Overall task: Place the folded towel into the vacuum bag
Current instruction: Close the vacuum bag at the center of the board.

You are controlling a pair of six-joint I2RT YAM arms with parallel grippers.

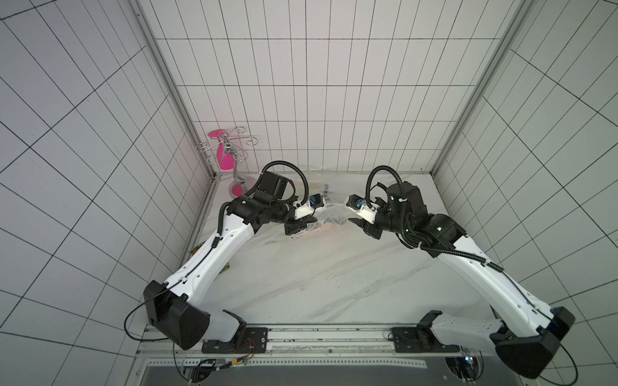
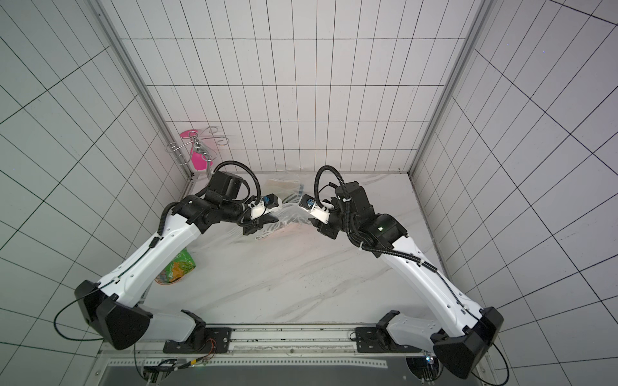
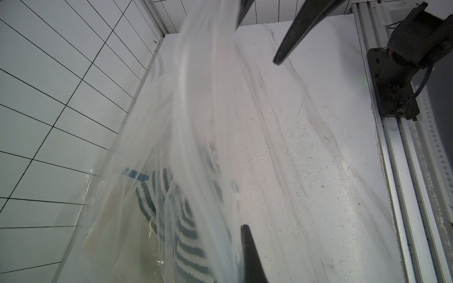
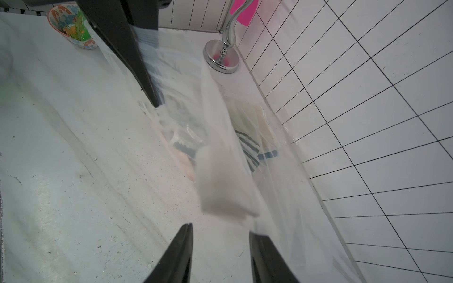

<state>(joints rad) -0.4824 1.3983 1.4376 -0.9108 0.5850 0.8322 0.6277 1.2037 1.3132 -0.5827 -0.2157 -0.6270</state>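
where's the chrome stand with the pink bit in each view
In a top view: chrome stand in the far corner, behind the left arm.
In a top view: same corner, lower part hidden by that arm.
Left wrist: not in it.
Right wrist: its base beside the tiled wall.
Shared landmark: the vacuum bag, seen in all four.

The vacuum bag is clear, glossy, crinkled plastic film, the towel soft looped terry cloth, the desk a matt, scuffed, marble-veined white surface, the stand mirror-polished chrome metal, and the walls smooth, faintly glossy white panels.
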